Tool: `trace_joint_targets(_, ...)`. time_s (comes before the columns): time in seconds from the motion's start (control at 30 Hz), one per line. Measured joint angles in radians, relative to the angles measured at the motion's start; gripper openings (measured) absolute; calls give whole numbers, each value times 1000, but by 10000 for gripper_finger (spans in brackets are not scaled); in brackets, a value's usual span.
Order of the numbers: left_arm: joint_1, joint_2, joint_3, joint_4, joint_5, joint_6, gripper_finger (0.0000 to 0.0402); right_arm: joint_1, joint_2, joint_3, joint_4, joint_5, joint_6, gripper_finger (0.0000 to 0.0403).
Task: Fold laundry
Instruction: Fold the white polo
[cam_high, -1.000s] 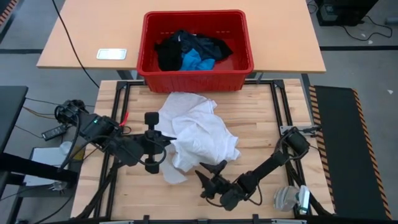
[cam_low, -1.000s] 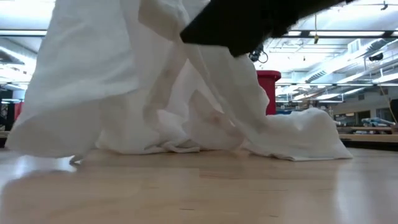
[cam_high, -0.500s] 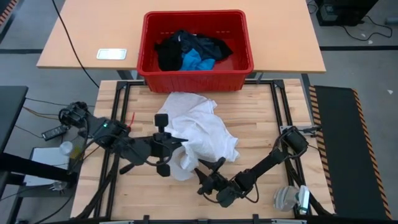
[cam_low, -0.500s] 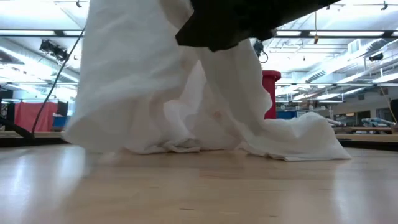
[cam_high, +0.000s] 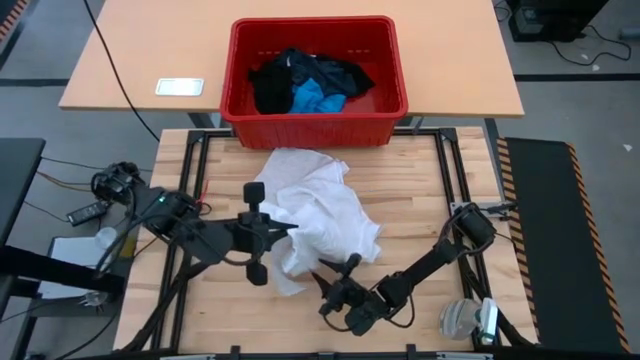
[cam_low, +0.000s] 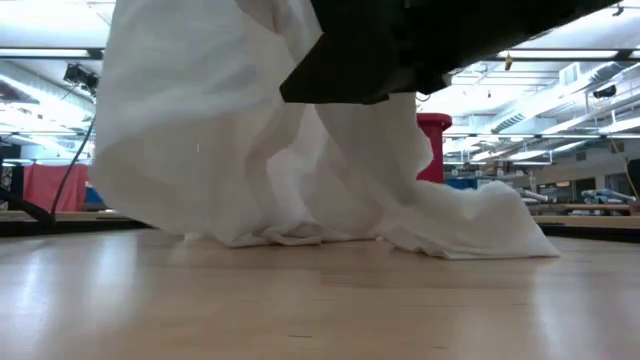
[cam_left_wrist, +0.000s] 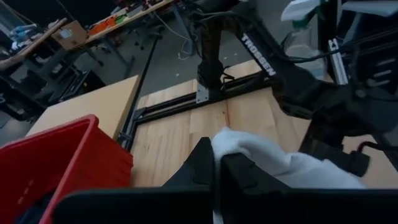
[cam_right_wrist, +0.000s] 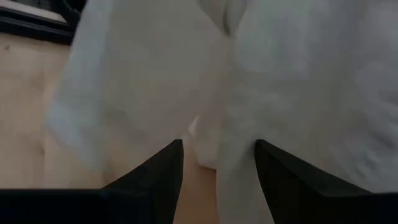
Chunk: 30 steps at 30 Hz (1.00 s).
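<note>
A crumpled white shirt (cam_high: 320, 208) sprawls mid-table, its length running from the far left toward the near right; the left gripper (cam_high: 290, 229) is clamped on its near-left edge; the right gripper (cam_high: 332, 275), fingers apart, reaches at its near hem; black garments (cam_high: 300, 78) and a blue piece (cam_high: 312, 97) lie half-buried in the red crate (cam_high: 388, 60); wooden tabletop (cam_high: 410, 190), workshop beyond.

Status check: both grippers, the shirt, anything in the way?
Left gripper shut on white shirt, edge lifted. Right gripper open, at shirt's near edge, not gripping. Other laundry in red crate. Nothing in the way.
</note>
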<state>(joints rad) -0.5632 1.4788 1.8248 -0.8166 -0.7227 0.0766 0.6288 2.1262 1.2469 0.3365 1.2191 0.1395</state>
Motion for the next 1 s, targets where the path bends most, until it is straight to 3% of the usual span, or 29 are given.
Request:
trace_joint_targets(0.17, 3, -1, 0, 64, 0, 22, 5, 26, 0, 0, 28, 116, -76, 206)
trace_joint_targets(0.57, 1, -13, 0, 188, -20, 88, 5, 22, 0, 1, -22, 187, -188, 195)
trace_joint_targets(1.0, -7, -19, 0, 206, -18, 99, 5, 32, -1, 1, -24, 226, -168, 15)
